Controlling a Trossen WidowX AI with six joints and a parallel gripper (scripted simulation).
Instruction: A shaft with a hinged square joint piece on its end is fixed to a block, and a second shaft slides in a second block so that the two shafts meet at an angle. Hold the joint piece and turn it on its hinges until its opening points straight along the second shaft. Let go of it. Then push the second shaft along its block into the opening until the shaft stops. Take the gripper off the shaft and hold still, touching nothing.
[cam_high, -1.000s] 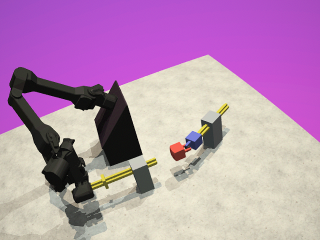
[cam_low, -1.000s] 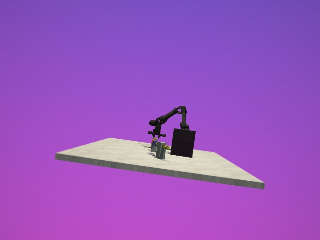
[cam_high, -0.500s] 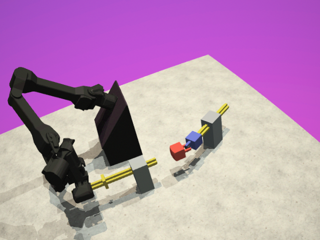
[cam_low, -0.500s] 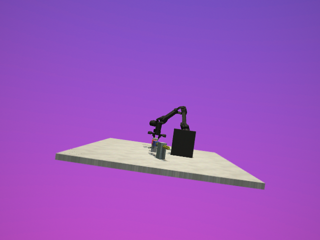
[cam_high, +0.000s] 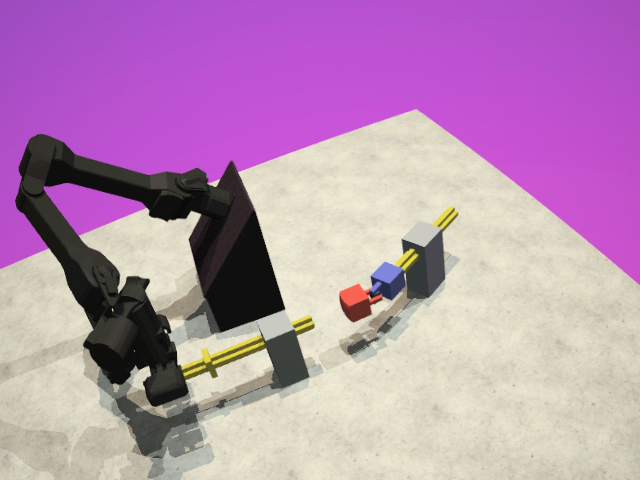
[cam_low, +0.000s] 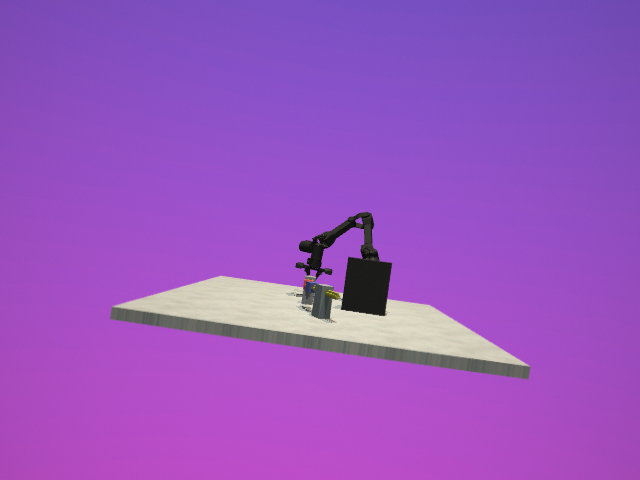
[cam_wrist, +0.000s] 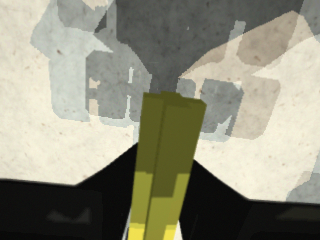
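Note:
The second shaft (cam_high: 237, 352) (cam_wrist: 172, 135) is yellow and ribbed, with a small yellow crosspiece. It runs through the second grey block (cam_high: 289, 356), and its front end sticks out a short way towards the red joint piece (cam_high: 355, 303), with a gap between them. My gripper (cam_high: 178, 373) (cam_wrist: 157, 150) is shut on the shaft near its rear end, a finger on each side. The red piece hangs on the blue hinge part (cam_high: 388, 280) at the end of the first yellow shaft (cam_high: 407, 261), held by the first grey block (cam_high: 433, 266) (cam_low: 321, 302). The red piece's opening is not visible.
A tall dark stand (cam_high: 242, 279) (cam_low: 366, 286) carries the arm's base behind the second block. The pale table (cam_high: 491, 335) (cam_low: 222, 315) has its edges well beyond the blocks. Shadows lie under the arm and shafts.

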